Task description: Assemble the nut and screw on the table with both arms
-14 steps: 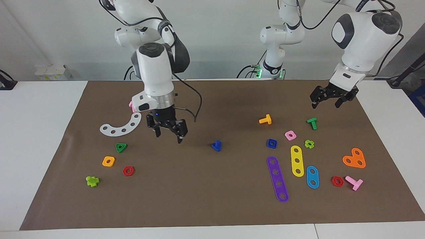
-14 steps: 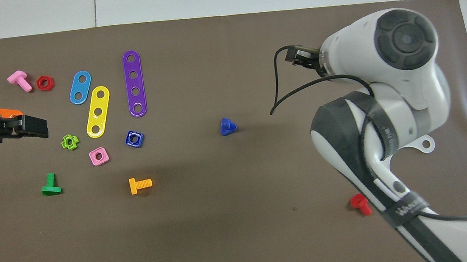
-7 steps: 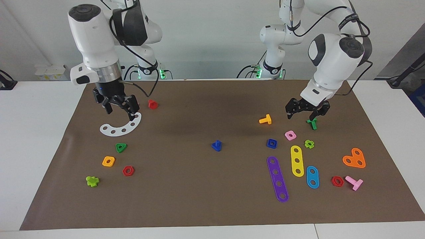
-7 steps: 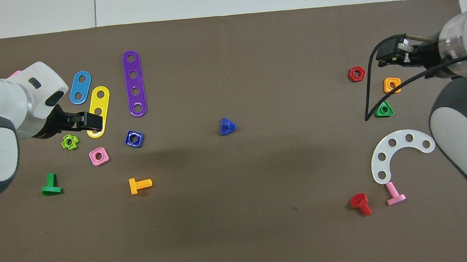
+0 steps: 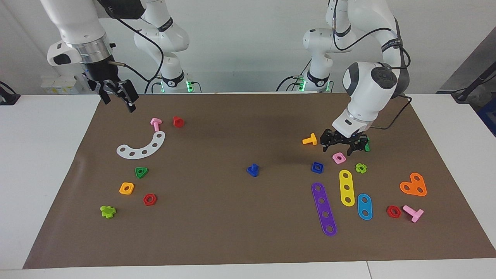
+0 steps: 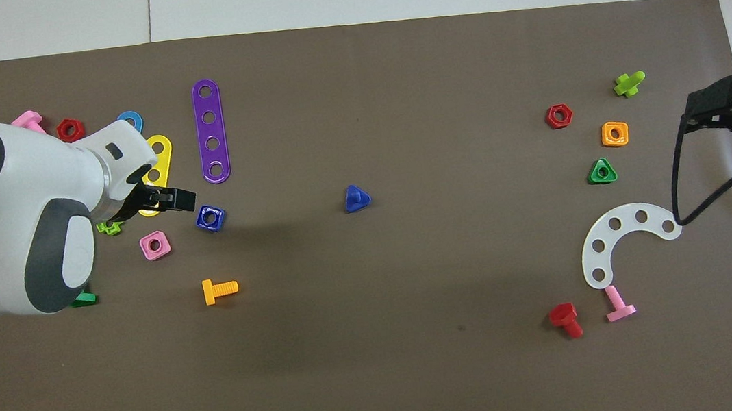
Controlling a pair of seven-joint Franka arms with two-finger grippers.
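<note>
The dark blue nut [image 5: 317,167] [image 6: 210,218] lies flat on the brown mat [image 5: 248,232] toward the left arm's end of the table. The dark blue screw [image 5: 252,170] [image 6: 356,198] stands on its head mid-mat, stem up. My left gripper [image 5: 338,149] [image 6: 176,199] is open and empty, low over the mat between an orange bolt and a green bolt, just above the pink nut and close beside the blue nut. My right gripper [image 5: 117,101] [image 6: 700,112] is open and empty, raised over the mat's edge at the right arm's end.
Around the blue nut lie a pink nut [image 5: 338,157], an orange bolt [image 5: 309,140], a green bolt [image 5: 365,145], a lime cross nut [image 5: 360,167] and purple [image 5: 324,209] and yellow [image 5: 347,187] strips. A white curved strip [image 5: 141,146], a pink bolt [image 5: 155,124] and a red bolt [image 5: 178,121] lie at the right arm's end.
My right gripper has risen and swung from mid-mat to the mat's edge at its own end. My left gripper has come down and moved toward the blue nut.
</note>
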